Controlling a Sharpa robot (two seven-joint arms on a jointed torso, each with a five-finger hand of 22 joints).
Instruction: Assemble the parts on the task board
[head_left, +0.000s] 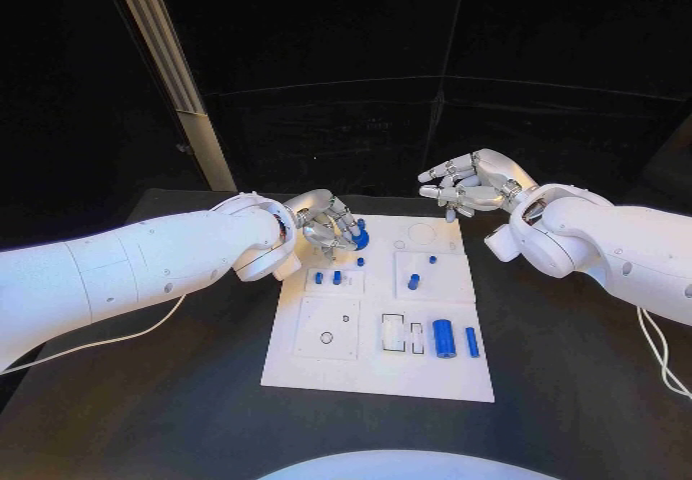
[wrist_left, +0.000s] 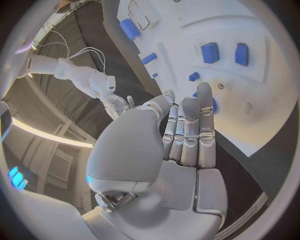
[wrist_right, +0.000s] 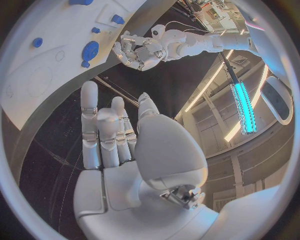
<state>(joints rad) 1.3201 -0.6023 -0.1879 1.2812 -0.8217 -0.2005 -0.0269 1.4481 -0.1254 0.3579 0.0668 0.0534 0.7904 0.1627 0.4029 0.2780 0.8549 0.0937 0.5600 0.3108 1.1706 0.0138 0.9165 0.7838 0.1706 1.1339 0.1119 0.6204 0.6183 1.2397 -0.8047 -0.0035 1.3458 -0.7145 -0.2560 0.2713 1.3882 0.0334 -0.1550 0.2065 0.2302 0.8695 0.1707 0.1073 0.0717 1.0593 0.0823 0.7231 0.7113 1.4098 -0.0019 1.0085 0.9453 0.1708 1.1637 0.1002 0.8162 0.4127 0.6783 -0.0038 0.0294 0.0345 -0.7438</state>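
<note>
at a black table (head_left: 173, 400), the robot's left hand (head_left: 326, 226) hovers over the far left corner of the white task board (head_left: 378, 370), its fingers curled down beside a round blue disc (head_left: 361, 238) that lies on the board there; from where i stand i cannot tell whether the fingertips touch or grip the disc. the left wrist view shows that hand's fingers (wrist_left: 187, 135) held straight and close together, their tips right at the disc (wrist_left: 214, 104), with nothing plainly held in them. the right hand (head_left: 472, 183) hangs in the air just past the board's far right corner, fingers loosely spread and holding nothing; the right wrist view shows its fingers (wrist_right: 103, 132) extended side by side, apart from the board (wrist_right: 50, 95). on the board, two small blue pegs (head_left: 327, 277) stand in the left middle panel, two more small blue parts (head_left: 420, 273) sit in the right middle panel, and a thick blue cylinder (head_left: 446, 339) lies near the front right beside a thin blue rod (head_left: 472, 342). just to the left of the cylinder are two rectangular recesses (head_left: 400, 333), and a small round hole (head_left: 327, 337) marks the front left panel. a white cable (head_left: 101, 340) trails from the left arm across the table.
</note>
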